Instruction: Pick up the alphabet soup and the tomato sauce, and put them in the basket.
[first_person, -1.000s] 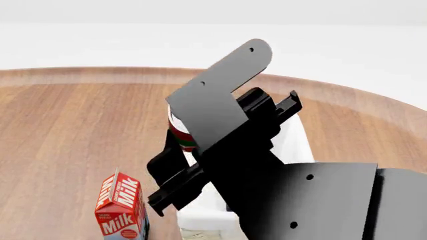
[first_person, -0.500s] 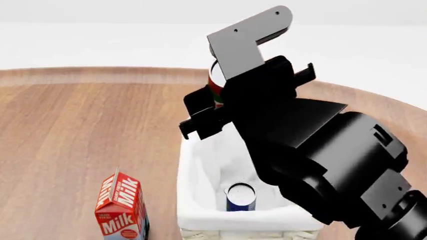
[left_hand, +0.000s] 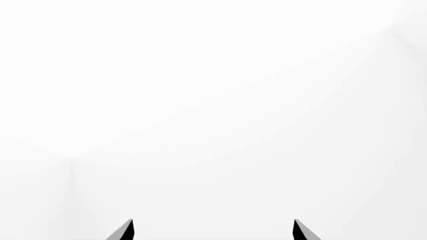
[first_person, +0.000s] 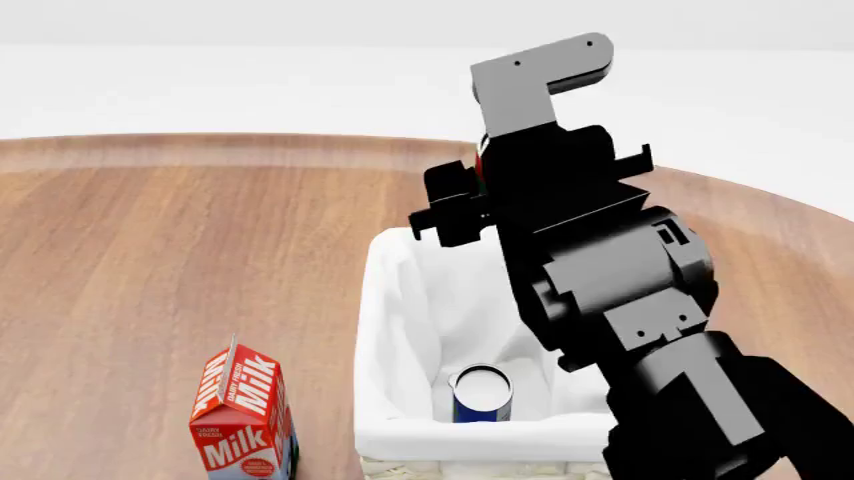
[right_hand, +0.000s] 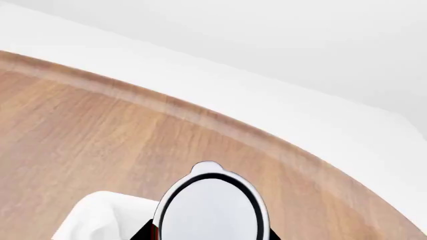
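Two cans were in play on the round wooden table. Toward the near edge on the left stood a red milk carton, upright, well apart from everything but the basket just to its right. That basket, white-lined, sat at the near edge with the soup standing upright inside it, against its near wall, silvery top showing. Above the basket's far end hung the right gripper, its black fingers clenched on the sauce; only a sliver of red and green label showed from the head view, while the right wrist camera saw the sauce's silvery lid over the lining's far edge. The can was in the air, touching nothing but the fingers. Of the left gripper only two dark fingertips showed, spread apart with nothing between them, against plain white.
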